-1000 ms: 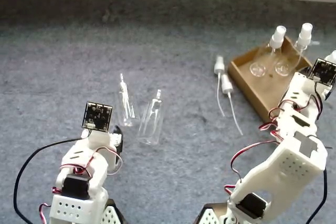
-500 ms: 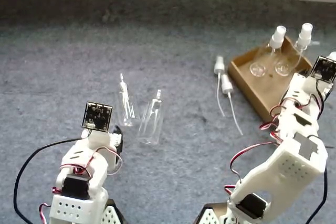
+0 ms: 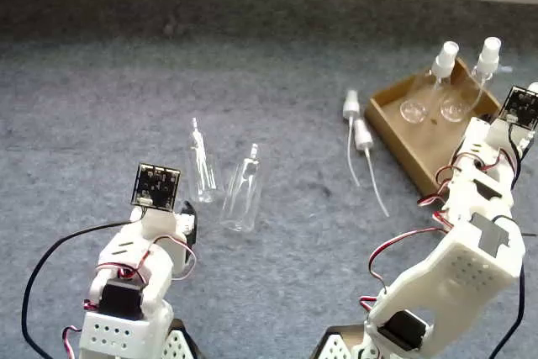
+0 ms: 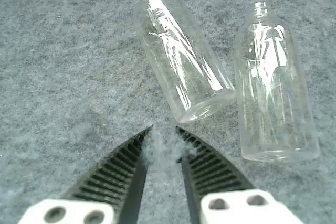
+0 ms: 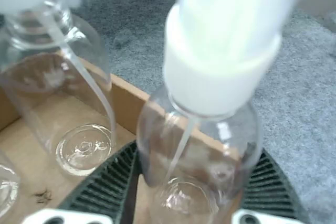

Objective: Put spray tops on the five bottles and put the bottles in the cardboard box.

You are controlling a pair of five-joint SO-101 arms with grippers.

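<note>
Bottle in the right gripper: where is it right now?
At the table's far right. In the right wrist view, the capped bottle stands upright between the fingers of the right gripper, at the cardboard box wall, next to a second bottle standing inside.

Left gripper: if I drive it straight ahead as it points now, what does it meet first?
The left gripper would probably meet the nearer uncapped bottle near its base, though height is unclear.

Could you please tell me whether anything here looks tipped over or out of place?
Two topless bottles lie on their sides on the carpet before the left pincer, and two spray tops lie loose beside the cardboard box: unfinished work, probably, not a mishap. The capped bottles in the box stand upright; nothing looks spilled.
</note>
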